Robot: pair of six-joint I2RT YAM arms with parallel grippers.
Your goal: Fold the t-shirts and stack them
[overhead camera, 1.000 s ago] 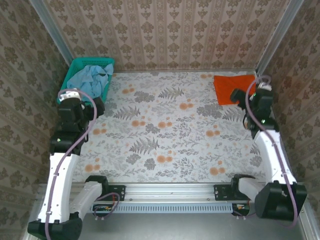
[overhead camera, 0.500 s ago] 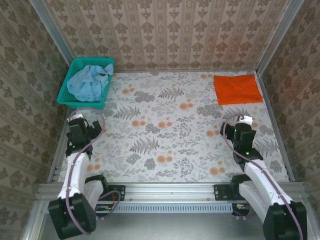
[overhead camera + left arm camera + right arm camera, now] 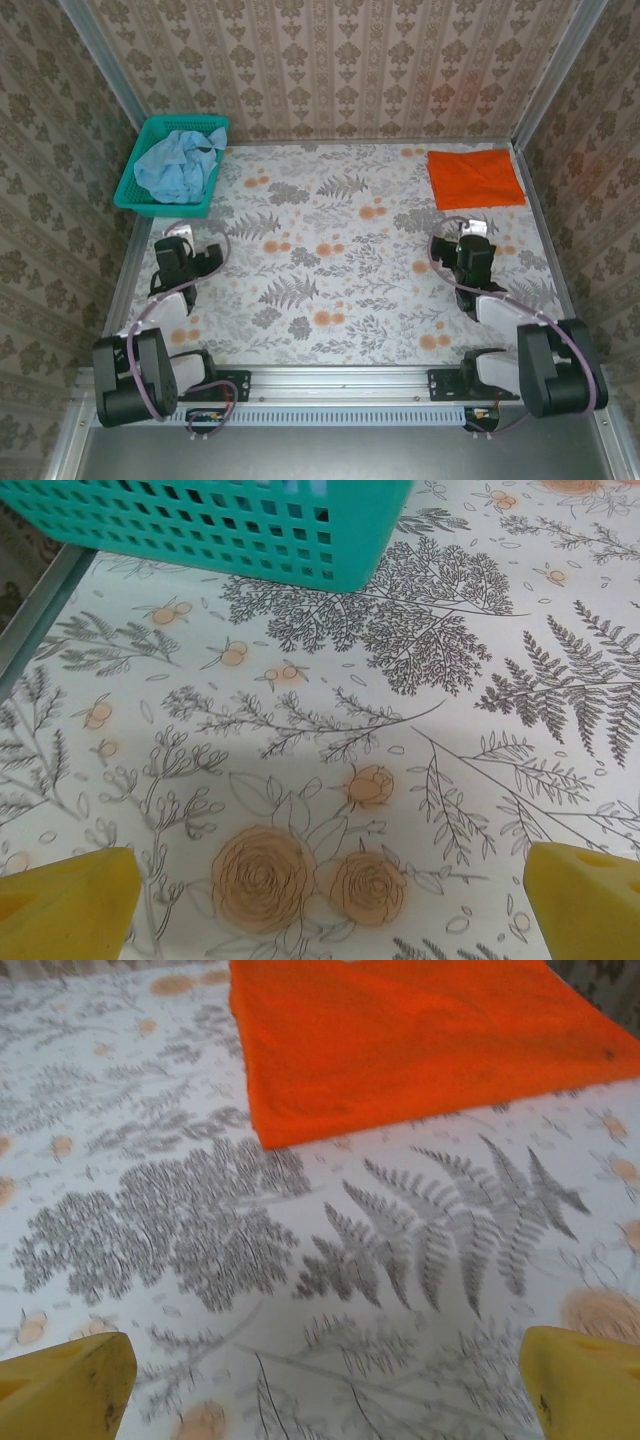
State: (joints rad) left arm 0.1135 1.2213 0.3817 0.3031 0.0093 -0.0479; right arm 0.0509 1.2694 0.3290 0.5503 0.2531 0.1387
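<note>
Orange shirt lies folded flat at the desk's far right corner. Blue shirt sits crumpled in the basket at the far left corner. The left jaws and right jaws have drawn back toward the near edge and stand released, gripping nothing.

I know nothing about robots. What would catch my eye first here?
A bright orange t-shirt lies flat in the far right corner of the flowery table. At the far left, a teal basket holds a crumpled pale blue t-shirt. Nearer, the left gripper and right gripper hang open above the table.
</note>
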